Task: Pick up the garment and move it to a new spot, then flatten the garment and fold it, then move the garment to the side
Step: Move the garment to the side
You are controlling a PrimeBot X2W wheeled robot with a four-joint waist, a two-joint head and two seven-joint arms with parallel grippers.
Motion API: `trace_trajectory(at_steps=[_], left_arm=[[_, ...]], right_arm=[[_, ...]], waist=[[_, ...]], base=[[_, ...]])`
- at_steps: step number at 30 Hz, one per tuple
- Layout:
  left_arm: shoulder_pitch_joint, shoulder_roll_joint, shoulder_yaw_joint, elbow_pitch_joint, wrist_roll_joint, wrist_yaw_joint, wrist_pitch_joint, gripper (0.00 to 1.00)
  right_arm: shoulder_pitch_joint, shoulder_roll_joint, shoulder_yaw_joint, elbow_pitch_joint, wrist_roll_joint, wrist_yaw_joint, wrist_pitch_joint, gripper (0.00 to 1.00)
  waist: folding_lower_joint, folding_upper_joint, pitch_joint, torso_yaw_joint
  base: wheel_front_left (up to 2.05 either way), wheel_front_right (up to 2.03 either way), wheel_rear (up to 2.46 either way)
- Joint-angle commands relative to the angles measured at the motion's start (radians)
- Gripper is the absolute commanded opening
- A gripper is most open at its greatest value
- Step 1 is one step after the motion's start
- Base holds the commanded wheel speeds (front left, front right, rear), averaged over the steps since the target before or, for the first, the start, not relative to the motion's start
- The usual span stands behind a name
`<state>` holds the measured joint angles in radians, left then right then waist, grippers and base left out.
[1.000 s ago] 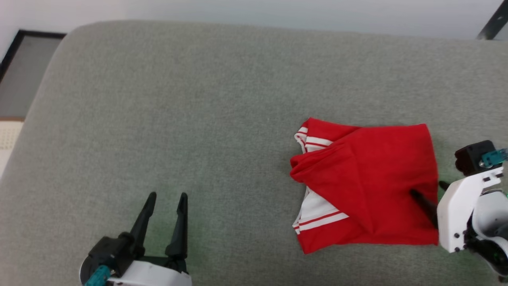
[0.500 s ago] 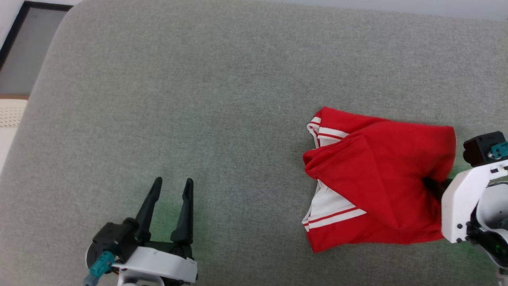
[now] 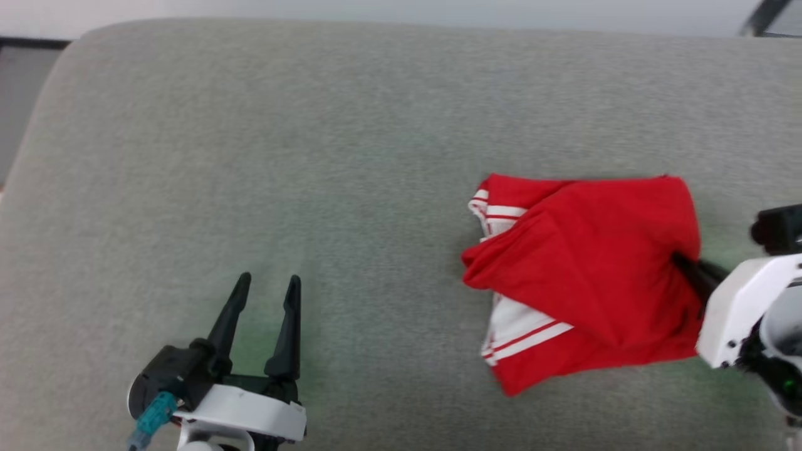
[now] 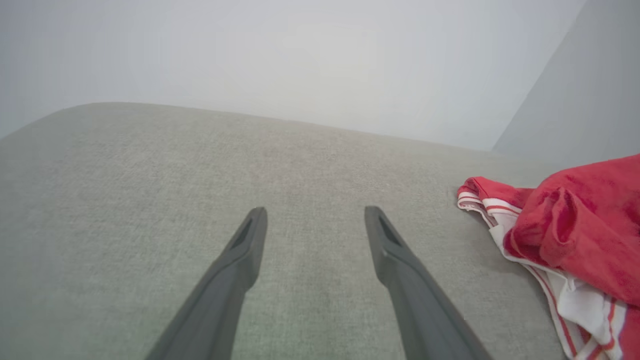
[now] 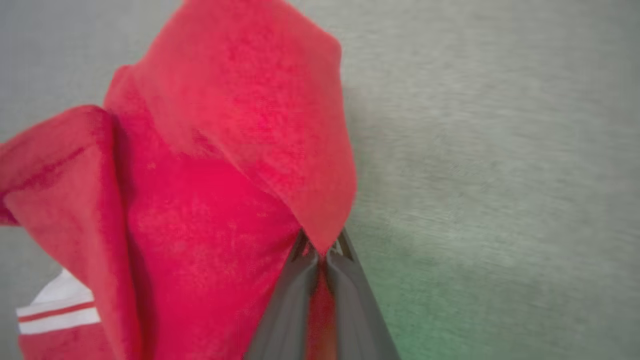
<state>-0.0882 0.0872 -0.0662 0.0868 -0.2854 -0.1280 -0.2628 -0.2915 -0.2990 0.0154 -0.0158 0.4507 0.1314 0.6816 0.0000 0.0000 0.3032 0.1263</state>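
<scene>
Right gripper (image 3: 689, 268) pinch, shut on red garment's (image 3: 595, 269) right edge; left gripper (image 3: 269, 279) spread wide, idle.
Lift slowly off grey cushion (image 3: 313, 156), right of centre; check folded layers rise together before carrying.

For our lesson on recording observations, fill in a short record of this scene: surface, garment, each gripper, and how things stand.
surface: grey fabric cushion
garment: red with white striped bands, loosely bunched, lying on the right side of the cushion
right gripper: shut on the garment's right edge, fabric pinched between its fingers
left gripper: open, over bare cushion, apart from the garment
how things stand: garment gripped at one edge, mostly resting on the cushion
</scene>
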Motion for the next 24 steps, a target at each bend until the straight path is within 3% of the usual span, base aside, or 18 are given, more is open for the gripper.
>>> trace_trajectory(at_steps=[1,5,13,24], left_arm=[[-0.015,0.009,-0.007,-0.006,0.005,-0.004,-0.002,1.0],[-0.026,0.023,-0.017,-0.019,0.009,-0.004,-0.002,1.0],[-0.072,0.06,-0.039,-0.046,0.017,-0.004,-0.002,1.0],[-0.129,0.112,-0.072,-0.079,0.013,-0.004,-0.002,1.0]], right_arm=[[-0.015,-0.007,-0.021,-0.007,0.015,-0.002,-0.016,0.0],[-0.017,-0.009,-0.054,-0.028,0.003,-0.002,-0.019,0.0],[-0.048,-0.072,-0.157,-0.071,-0.013,-0.002,0.01,0.0],[-0.147,-0.183,-0.322,0.092,-0.075,-0.002,-0.032,0.0]], waist=[[0.0,0.0,-0.011,-0.05],[0.0,0.0,-0.003,-0.087],[0.0,0.0,0.039,-0.165],[0.0,0.0,0.091,-0.199]], base=[[0.0,0.0,0.0],[0.0,0.0,0.0],[0.0,0.0,0.0],[0.0,0.0,0.0]])
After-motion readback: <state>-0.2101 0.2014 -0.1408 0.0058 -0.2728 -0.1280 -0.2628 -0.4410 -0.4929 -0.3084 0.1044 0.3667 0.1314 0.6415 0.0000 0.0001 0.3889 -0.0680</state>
